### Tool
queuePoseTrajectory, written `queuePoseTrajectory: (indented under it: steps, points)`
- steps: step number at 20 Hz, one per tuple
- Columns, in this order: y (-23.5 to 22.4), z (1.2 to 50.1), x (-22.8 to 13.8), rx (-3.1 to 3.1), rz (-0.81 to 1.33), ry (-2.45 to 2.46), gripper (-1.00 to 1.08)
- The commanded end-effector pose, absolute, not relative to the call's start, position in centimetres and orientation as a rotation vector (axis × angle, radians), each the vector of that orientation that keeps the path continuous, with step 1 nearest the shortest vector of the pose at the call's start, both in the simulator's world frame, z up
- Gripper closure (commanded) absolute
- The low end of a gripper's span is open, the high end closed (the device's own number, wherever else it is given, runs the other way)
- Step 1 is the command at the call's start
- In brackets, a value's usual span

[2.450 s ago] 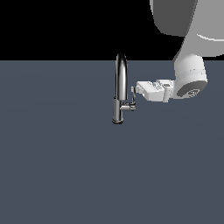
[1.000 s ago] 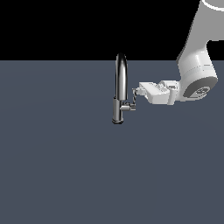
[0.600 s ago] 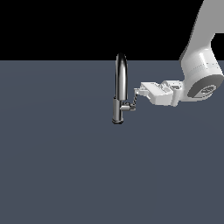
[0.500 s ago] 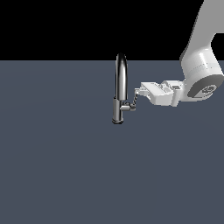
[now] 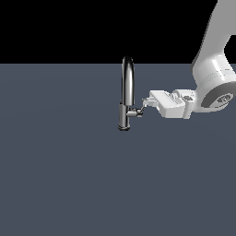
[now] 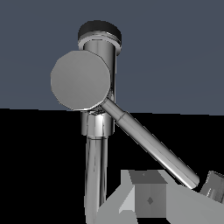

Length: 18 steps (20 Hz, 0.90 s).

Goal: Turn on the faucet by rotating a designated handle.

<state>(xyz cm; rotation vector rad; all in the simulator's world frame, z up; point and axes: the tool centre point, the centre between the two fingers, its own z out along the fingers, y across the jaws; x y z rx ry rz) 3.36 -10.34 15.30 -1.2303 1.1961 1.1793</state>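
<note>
The chrome faucet [image 5: 127, 87] stands upright on the dark floor, its arched spout on top. The handle [image 5: 139, 109] is a thin lever slanting up from a short stub toward the exterior view's right. My gripper [image 5: 147, 102] reaches in horizontally from that side, right at the lever's tip. In the wrist view, the faucet [image 6: 97, 131] shows a round stub cap, and the handle [image 6: 148, 142] runs diagonally from it. Its tip lies outside my gripper's [image 6: 183, 193] two fingers [image 6: 148, 199], by the outer side of the right one.
The white arm [image 5: 214, 78] comes down from the upper right of the exterior view. A flat dark grey floor [image 5: 69, 175] surrounds the faucet, under a black background.
My gripper has drifted down and slightly toward the exterior view's right. The lever tip has gone with it, so the handle tilts lower than before.
</note>
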Motion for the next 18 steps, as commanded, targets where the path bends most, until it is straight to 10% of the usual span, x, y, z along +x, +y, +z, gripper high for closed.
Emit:
queuePoseTrajectory:
  steps: [1, 18]
  points:
    - [-9.9, 14.1, 2.0, -1.223, 1.204, 1.197, 1.08]
    - [-9.9, 7.6, -0.1, -1.225, 1.204, 1.194, 1.08]
